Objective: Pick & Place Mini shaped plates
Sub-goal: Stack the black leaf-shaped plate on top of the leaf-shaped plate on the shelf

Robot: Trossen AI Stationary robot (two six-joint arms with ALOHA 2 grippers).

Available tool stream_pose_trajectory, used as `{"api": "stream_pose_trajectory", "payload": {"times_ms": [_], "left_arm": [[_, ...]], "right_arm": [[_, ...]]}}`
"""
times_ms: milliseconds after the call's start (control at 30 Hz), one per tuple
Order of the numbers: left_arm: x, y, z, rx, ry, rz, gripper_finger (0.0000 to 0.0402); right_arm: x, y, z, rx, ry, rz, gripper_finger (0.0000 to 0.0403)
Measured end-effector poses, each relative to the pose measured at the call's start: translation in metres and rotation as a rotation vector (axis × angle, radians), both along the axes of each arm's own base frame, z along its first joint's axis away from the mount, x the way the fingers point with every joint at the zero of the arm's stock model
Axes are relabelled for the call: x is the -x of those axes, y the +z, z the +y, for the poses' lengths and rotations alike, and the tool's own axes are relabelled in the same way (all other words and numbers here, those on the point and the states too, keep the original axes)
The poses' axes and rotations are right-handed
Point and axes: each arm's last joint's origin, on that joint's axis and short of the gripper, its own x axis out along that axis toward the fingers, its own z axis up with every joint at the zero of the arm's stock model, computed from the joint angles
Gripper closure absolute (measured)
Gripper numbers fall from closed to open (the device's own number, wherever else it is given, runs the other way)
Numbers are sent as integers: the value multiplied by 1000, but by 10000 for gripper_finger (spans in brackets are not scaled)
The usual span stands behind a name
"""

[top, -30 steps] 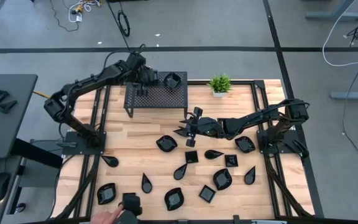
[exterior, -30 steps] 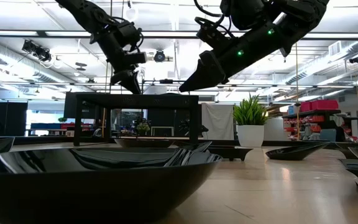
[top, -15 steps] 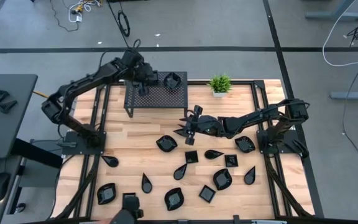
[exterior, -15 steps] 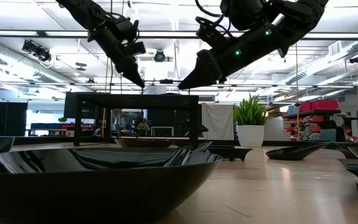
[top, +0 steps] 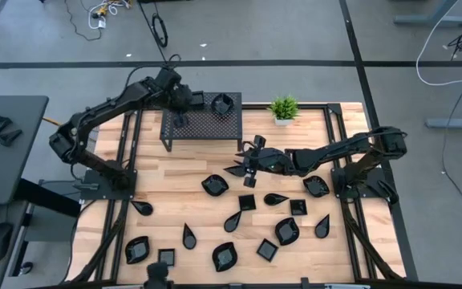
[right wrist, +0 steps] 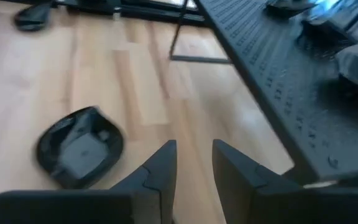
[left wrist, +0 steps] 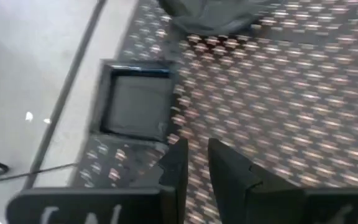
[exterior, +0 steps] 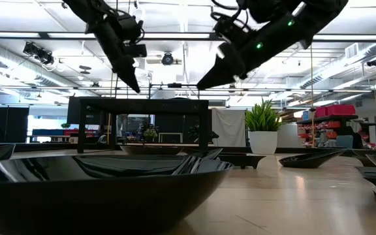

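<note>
Glossy black square plate on perforated mesh rack.

My tabletop is pale wood in jointed strips, smooth with a light sheen. The mini shaped plates are glossy black, mirroring the ceiling lights. The rack at the far edge is matt black perforated metal. My hands' fingers look like dull dark plastic.
</note>
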Motion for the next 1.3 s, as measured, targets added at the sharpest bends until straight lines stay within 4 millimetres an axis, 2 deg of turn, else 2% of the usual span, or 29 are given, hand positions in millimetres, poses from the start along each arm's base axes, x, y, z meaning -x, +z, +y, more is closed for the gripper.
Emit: {"api": "stream_pose_trajectory", "payload": {"times_ms": [167, 367, 467, 667, 800, 967, 1167, 1300], "left_arm": [[-3, 17, -31, 39, -13, -48, 363], [-20, 30, -80, 66, -132, -111, 396], [-31, 31, -103, 98, -168, -125, 394], [-44, 28, -152, 57, -121, -79, 396], [-40, 25, -185, 41, -73, -25, 396], [-32, 22, -220, -3, -32, 10, 390], [-26, 22, -254, -65, -37, -30, 395], [-16, 20, -268, -97, 2, -17, 392]], "right_arm": [[8, 7, 3, -110, 153, 46, 298], [4, -13, 13, -253, 341, 130, 297], [-5, -21, 17, -294, 386, 175, 284], [-34, -39, 19, -355, 341, 304, 248], [-49, -54, 20, -357, 309, 393, 234], [-62, -68, 20, -372, 260, 423, 217], [-70, -68, 27, -380, 273, 403, 204], [-80, -56, 43, -404, 384, 300, 204]]}}
